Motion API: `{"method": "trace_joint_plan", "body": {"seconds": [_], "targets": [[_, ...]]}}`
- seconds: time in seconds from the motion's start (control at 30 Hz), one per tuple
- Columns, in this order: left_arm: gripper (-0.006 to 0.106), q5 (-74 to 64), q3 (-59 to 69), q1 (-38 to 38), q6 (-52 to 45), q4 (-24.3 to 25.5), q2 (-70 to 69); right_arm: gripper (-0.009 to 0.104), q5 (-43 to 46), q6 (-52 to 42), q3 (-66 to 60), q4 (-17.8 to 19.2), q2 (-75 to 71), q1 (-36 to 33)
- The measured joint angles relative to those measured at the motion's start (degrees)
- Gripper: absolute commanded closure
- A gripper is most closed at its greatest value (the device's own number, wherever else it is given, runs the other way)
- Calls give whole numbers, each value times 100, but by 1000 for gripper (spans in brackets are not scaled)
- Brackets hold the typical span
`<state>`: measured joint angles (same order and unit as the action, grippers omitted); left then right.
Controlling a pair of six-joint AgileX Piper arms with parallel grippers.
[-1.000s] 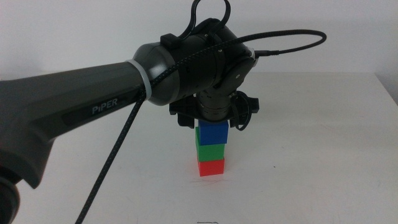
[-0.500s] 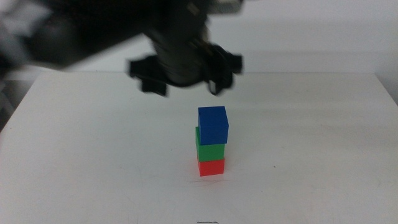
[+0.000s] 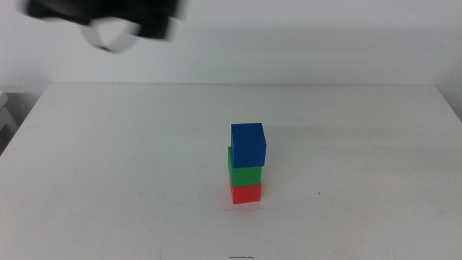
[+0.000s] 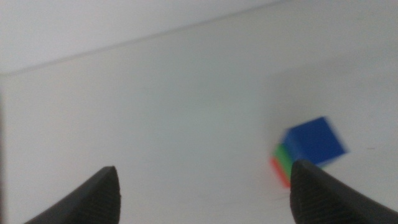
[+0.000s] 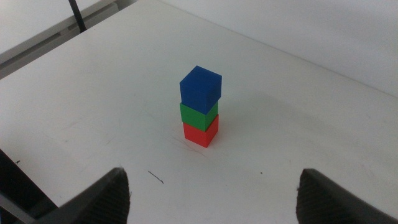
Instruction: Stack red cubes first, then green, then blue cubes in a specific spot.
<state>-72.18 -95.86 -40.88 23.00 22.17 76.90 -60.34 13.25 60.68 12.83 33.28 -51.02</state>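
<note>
Centrally on the plain white matte bench (image 3: 108, 159) stands a three-cube tower: the matte red cube (image 3: 246, 193) at the bottom, the matte green cube (image 3: 244, 173) on it, the deep-blue cube (image 3: 248, 144) on top, slightly askew. The left claw (image 3: 108, 22), blurred at eleven o'clock, gapes wide and empty; the right claw (image 5: 211, 199) likewise gapes empty.

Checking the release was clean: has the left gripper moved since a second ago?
Yes. The left gripper, jaws open, has pulled up and to the left, away from the blue cube it was just over.
</note>
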Motion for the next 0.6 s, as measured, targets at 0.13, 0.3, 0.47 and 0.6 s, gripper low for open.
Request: {"method": "trace_joint_plan", "body": {"seconds": [0.13,0.3,0.47,0.6], "targets": [[8,-25,0,1011,-1145,-573,-562,16,0,0,0,25,0,0],[8,-49,0,2134,-2074,-909,-1188,16,0,0,0,31,0,0],[8,40,0,2452,-2223,-955,-1599,16,1,0,0,52,0,0],[8,166,0,2457,-2223,-989,-1726,16,1,0,0,51,0,0]]}}
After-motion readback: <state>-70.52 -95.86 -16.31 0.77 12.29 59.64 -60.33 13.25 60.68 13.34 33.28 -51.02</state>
